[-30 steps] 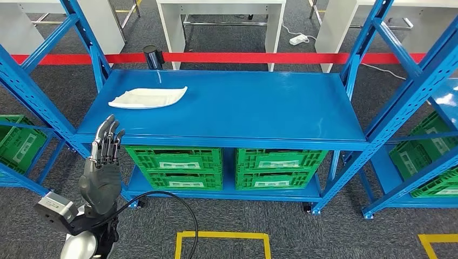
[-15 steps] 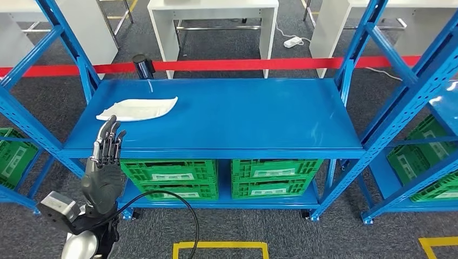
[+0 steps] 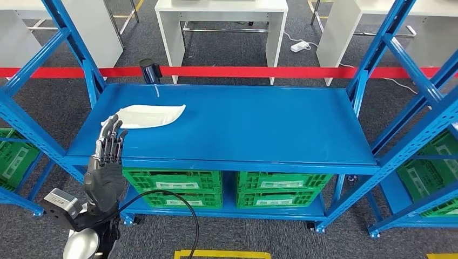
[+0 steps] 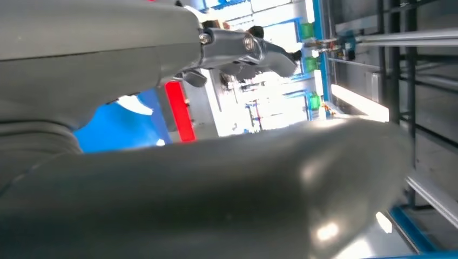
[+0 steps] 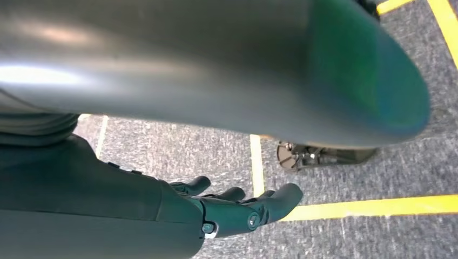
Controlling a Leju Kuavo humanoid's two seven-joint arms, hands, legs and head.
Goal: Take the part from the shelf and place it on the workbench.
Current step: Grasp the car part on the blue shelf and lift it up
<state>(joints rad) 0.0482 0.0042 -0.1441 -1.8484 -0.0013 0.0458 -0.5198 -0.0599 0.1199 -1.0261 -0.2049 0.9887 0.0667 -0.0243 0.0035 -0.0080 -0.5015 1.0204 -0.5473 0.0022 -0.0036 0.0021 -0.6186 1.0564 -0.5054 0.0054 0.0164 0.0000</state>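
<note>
One white part (image 3: 145, 116) lies flat on the shelf (image 3: 243, 124), long axis crosswise, just beyond the nearer left robot hand (image 3: 106, 162), released with fingers straight.

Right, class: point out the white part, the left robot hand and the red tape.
white part (image 3: 145, 115), head view, middle of its top face
left robot hand (image 3: 106, 162), head view, back of the hand
red tape (image 3: 248, 71), head view, mid-strip
</note>
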